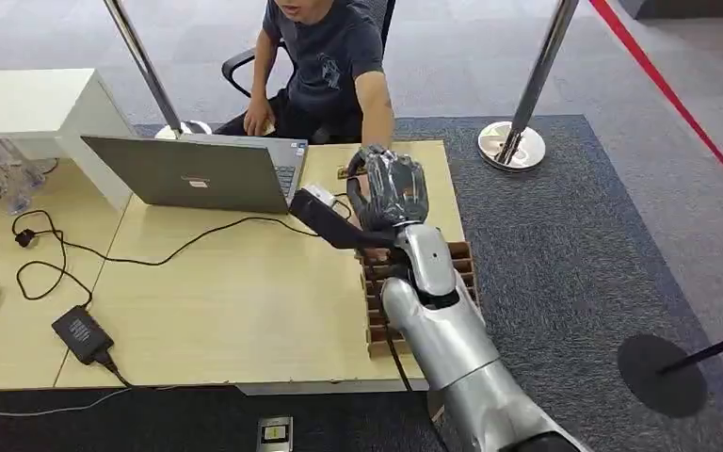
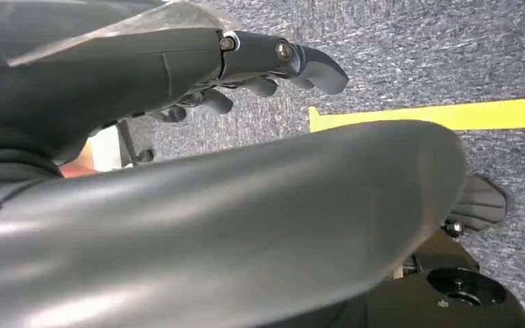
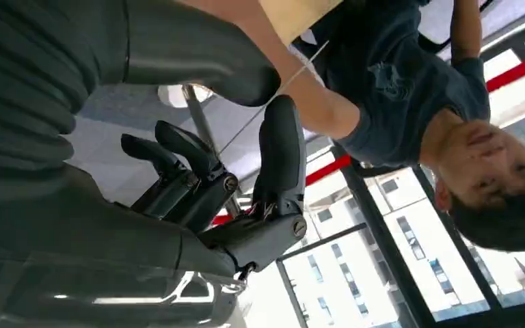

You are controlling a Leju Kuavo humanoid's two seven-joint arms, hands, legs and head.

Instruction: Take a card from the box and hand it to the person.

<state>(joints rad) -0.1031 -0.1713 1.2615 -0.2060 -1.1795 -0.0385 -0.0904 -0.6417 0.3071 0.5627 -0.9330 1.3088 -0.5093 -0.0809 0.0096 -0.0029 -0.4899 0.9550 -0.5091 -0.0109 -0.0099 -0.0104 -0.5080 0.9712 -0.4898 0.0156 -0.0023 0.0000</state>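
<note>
Above the table's [image 1: 245,311] right side in the head view, the right hand [image 1: 391,191] is raised over the slotted cardboard box [image 1: 462,259] at the right edge, toward the person's arm [image 1: 377,108]. A laptop [image 1: 198,174] stands to the left; open carpet lies to the right.

From the right wrist, a thin card [image 3: 273,99] shows edge-on, pinched between thumb and one dark finger, the others apart, reaching the person's forearm.

From the left wrist, the left hand [image 2: 198,75] hangs over carpet, fingers nearly straight, holding nothing.
</note>
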